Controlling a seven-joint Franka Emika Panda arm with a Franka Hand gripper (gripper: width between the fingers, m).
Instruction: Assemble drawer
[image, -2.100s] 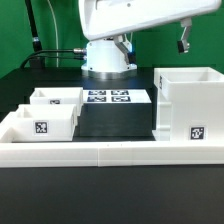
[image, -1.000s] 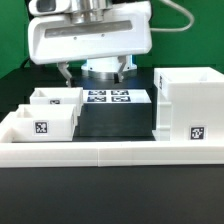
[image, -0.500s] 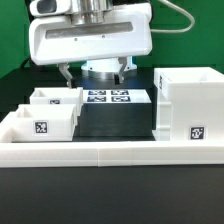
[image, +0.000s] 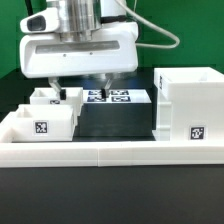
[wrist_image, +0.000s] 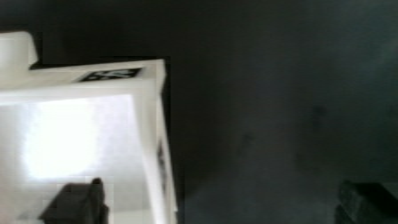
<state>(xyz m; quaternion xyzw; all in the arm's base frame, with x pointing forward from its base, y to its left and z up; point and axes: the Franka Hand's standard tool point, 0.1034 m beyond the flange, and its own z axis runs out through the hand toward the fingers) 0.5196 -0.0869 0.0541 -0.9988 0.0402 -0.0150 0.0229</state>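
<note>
The drawer lies in loose parts on the black mat. The tall white housing (image: 190, 108) stands at the exterior view's right with a tag on its front. Two white open-top trays sit at the left, the front one (image: 40, 124) with a tag and the rear one (image: 57, 97) behind it. My gripper (image: 79, 90) is open and empty, low over the front tray's right edge. In the wrist view the gripper (wrist_image: 222, 203) straddles a tray wall (wrist_image: 157, 130): one dark fingertip (wrist_image: 75, 200) is over the tray's inside, the other over the mat. I cannot tell whether a finger touches the tray.
The marker board (image: 110, 97) lies flat between the trays and the housing, just right of my gripper. A low white border wall (image: 110, 152) runs along the front of the mat. The arm's white base stands behind the marker board.
My gripper has moved toward the exterior view's left and come down, from up at the right to over the front tray. The drawer parts have not moved.
</note>
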